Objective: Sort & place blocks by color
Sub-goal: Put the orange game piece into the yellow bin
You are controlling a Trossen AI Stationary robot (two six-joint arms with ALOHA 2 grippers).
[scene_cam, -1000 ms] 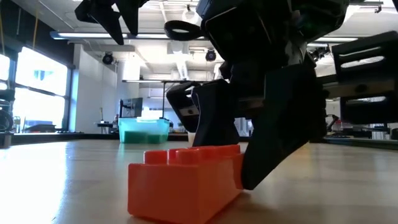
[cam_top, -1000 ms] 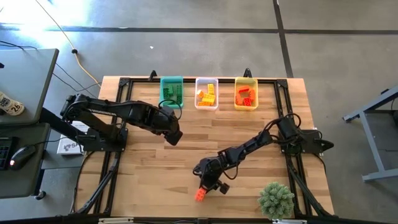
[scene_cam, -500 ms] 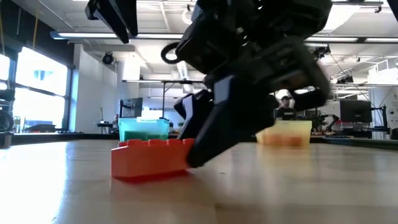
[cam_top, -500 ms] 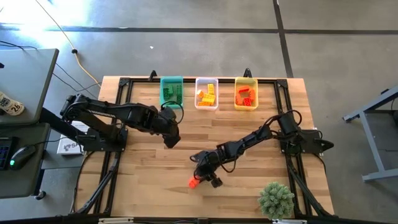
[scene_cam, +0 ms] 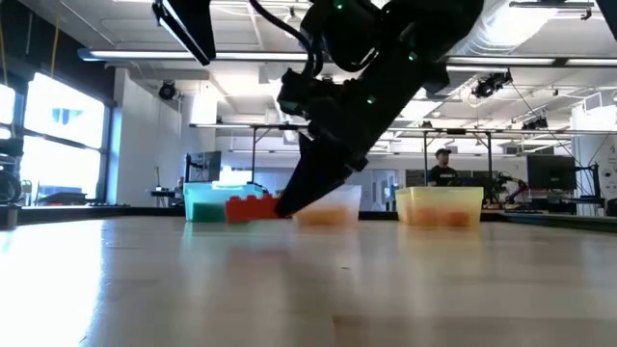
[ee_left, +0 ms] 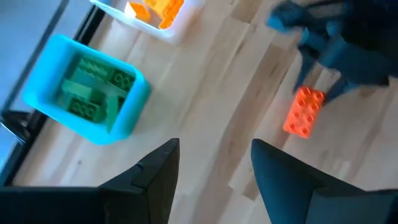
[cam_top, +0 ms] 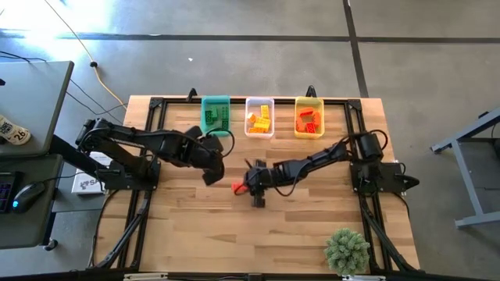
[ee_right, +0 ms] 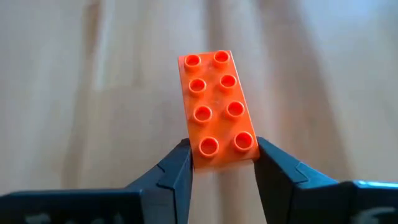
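Right gripper [ee_right: 217, 165] is pinching the orange block [ee_right: 217, 102] by one short end, studs up, so most of it is sticking out ahead of the fingers, probably so it drops cleanly into a bin. Block is riding just above the table, mid-table, with the yellow bin [cam_top: 308, 117] of orange blocks farther ahead. Left gripper [ee_left: 211, 168] is hovering nearby, fingers apart, empty, teal bin [ee_left: 84, 93] just ahead.
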